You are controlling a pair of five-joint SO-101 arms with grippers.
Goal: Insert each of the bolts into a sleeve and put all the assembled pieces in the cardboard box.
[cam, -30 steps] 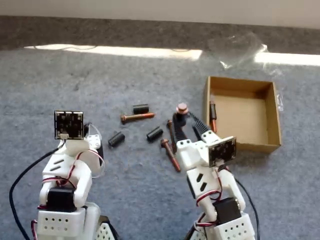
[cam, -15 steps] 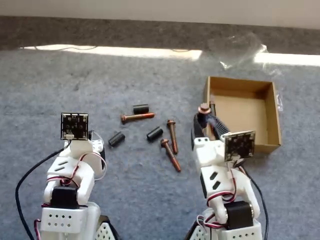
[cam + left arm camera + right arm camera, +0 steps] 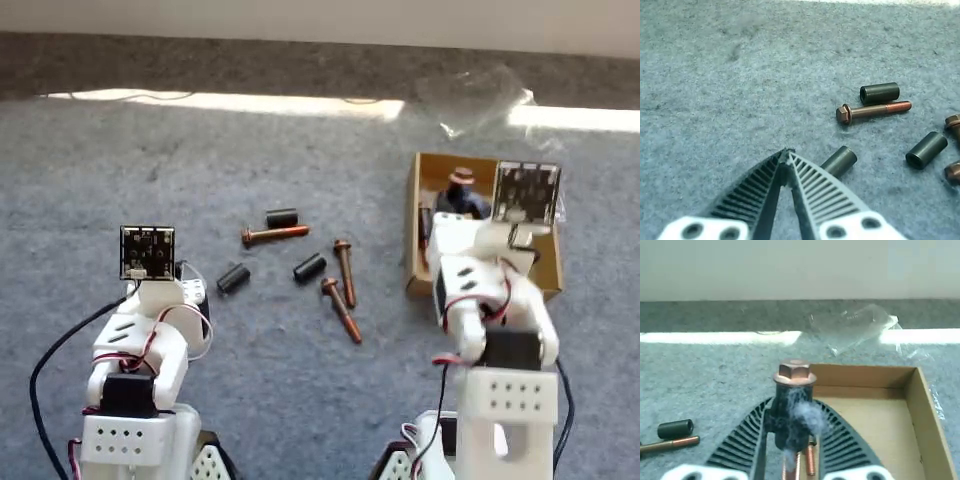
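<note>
Bolt-and-sleeve assembly (image 3: 461, 180) is seen in the high view pinched upright in the jaws of the right gripper (image 3: 463, 206), held over the cardboard box (image 3: 548, 230). What looks like another assembled piece (image 3: 427, 228) lies along the box's nine o'clock wall. At nine o'clock of the box, three bare bolts (image 3: 274, 235) and three sleeves (image 3: 309, 267) lie loose on the table (image 3: 300, 400), and the left arm (image 3: 135, 345) is placed at seven o'clock of them. A plastic bag (image 3: 475, 95) lies at twelve o'clock of the box. In the left wrist view the jaws of the left gripper (image 3: 786, 153) are pressed together with nothing between them, just beside one sleeve (image 3: 839, 161), with a bolt (image 3: 872, 110) farther off. In the right wrist view the dark sleeve (image 3: 789, 422) is clamped between the jaws, with the copper head (image 3: 794, 373) standing above it, the threaded shank showing beneath, and the box's floor below. The step in hand is judged to be the release. The piece would best be lowered close to the floor, tipped toward lying flat, and kept clear of the walls and of the piece inside before the jaws are spread. Dropped from height, it could bounce out, or the bolt could slip from its sleeve.
</note>
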